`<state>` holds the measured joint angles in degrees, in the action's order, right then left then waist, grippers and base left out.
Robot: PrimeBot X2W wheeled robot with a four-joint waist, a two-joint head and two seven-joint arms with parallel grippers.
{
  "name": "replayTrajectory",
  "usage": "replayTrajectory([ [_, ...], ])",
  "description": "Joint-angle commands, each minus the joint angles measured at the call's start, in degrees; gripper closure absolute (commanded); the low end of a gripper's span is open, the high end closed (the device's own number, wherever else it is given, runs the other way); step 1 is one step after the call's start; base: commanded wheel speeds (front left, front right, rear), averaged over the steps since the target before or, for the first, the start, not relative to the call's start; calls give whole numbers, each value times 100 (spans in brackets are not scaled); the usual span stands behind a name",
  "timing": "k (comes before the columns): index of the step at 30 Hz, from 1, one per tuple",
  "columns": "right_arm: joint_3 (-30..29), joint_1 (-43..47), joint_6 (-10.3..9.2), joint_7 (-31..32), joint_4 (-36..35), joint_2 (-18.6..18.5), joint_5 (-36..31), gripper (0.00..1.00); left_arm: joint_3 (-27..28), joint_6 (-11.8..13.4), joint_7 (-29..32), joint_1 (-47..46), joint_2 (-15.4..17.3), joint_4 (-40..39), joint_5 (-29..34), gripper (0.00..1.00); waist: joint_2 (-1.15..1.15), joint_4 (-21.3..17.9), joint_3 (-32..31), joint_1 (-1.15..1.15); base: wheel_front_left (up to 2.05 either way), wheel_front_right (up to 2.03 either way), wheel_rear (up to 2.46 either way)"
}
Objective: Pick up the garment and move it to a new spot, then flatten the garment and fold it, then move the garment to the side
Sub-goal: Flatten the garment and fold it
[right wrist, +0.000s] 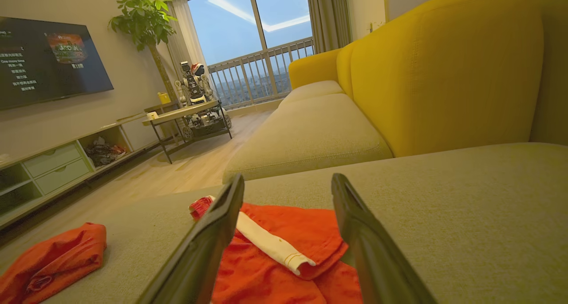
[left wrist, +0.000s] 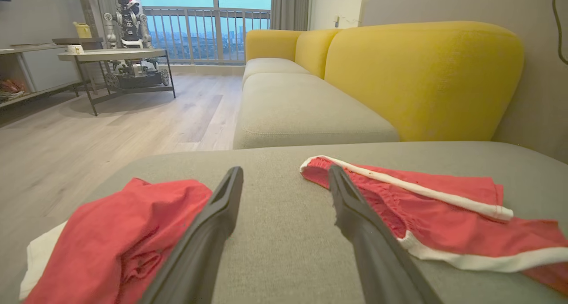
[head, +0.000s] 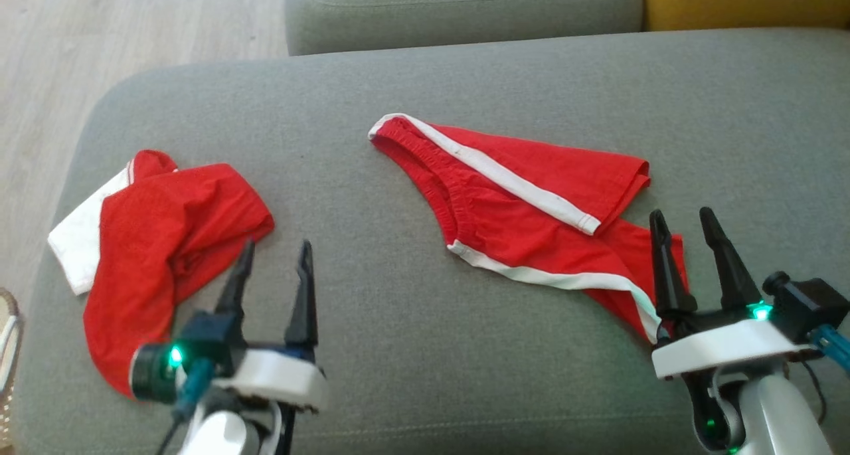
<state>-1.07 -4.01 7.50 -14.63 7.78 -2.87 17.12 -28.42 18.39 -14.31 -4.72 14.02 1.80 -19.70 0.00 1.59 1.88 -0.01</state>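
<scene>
Both arms' jaws gape wide and empty, so sink your right jaws onto the red white-trimmed fabric shorts (head: pixel 505 222) at centre-right of the frame, pinching deep.

Head view: high, facing forward and steeply down onto grey seat cushion (head: pixel 398 349); left claw (head: pixel 277 244) at lower left, right claw (head: pixel 680 211) at lower right.
Left wrist view: low, close above cushion, level, facing along own fingers (left wrist: pixel 213 224) toward yellow sofa back (left wrist: pixel 421 77) and balcony window (left wrist: pixel 208 11).
Right wrist view: equally low and close, rolled off level, same heading.
All three share red shorts (head: pixel 524 196) and crumpled red garment (head: pixel 166 242).
Both wrist views share sofa back, window, low table (left wrist: pixel 115 54).
</scene>
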Motion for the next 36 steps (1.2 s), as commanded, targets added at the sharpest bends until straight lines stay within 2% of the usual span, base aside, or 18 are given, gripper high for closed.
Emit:
replayTrajectory([
  [1,143,-127,-1,-37,-150,0,-52,0,302,-85,-68,-137,-6,-201,134,0,0,42,3,1,0,0,0],
  [7,232,-240,-1,-17,9,0,-271,0,565,-408,-68,-10,-251,-87,456,0,0,135,128,1,0,0,0],
  [15,240,-1056,-1,639,928,0,-869,0,779,-806,-69,-146,-569,127,726,0,0,342,587,1,0,0,0],
  [25,-302,-1890,-1,1174,2096,0,-1434,0,938,-1162,-69,-320,-894,309,961,0,0,694,970,1,0,0,0],
  [28,-397,-2025,-1,1246,2337,0,-1429,0,992,-1234,-69,-339,-949,340,1004,0,0,746,1021,1,0,0,0],
  [29,-431,-2064,-1,1270,2403,0,-1398,72,1010,-1255,-69,-340,-964,351,1016,0,0,756,1031,1,0,0,0],
  [30,-461,-2102,-1,1274,2451,0,-1392,100,1028,-1275,-69,-339,-978,361,1029,0,0,764,1041,1,0,0,0],
  [36,-598,-2307,-1,1147,2552,0,-1411,100,1116,-1355,-69,-343,-1044,393,1097,0,0,765,1065,1,0,0,0],
])
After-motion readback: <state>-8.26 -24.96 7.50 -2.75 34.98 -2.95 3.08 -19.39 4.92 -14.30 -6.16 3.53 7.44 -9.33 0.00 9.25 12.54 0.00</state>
